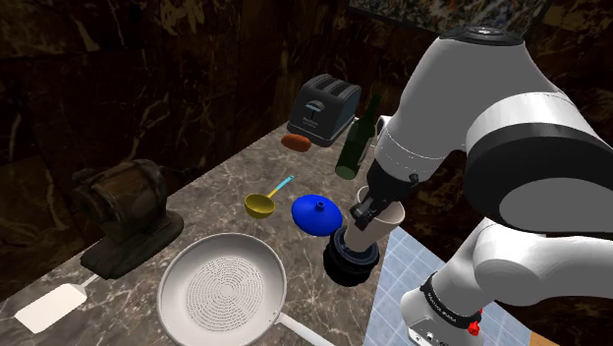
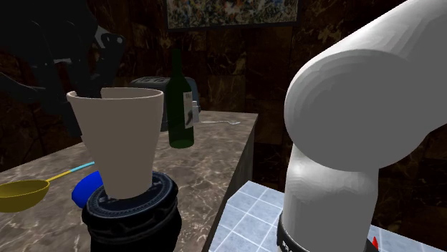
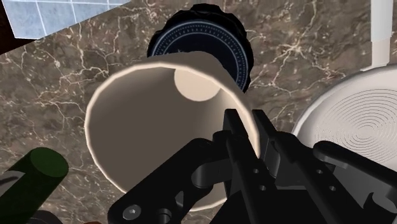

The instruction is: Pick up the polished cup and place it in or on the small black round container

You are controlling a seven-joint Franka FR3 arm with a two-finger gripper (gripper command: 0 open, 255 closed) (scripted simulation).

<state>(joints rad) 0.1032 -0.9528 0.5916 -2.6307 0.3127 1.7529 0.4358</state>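
Observation:
A beige tapered cup (image 1: 380, 228) stands with its narrow base on top of the small black round container (image 1: 351, 261), near the counter's edge by the stand. My black gripper (image 1: 367, 208) is shut on the cup's rim, one finger inside and one outside. The second exterior view has the cup (image 2: 122, 139) upright on the container (image 2: 132, 215), with the gripper (image 2: 97, 84) at its rim on that view's left. Looking along the gripper (image 3: 245, 127), the cup (image 3: 146, 121) opens toward me and the container (image 3: 200, 38) shows past its base.
On the marble counter (image 1: 216, 187) lie a blue lid (image 1: 316, 212), a yellow ladle (image 1: 260, 203), a white perforated pan (image 1: 223, 290), a green bottle (image 1: 358, 140), a dark toaster (image 1: 327, 106), a dark grinder (image 1: 123, 211) and a white spatula (image 1: 47, 307). Blue floor tiles (image 1: 403, 285) lie below the counter's edge.

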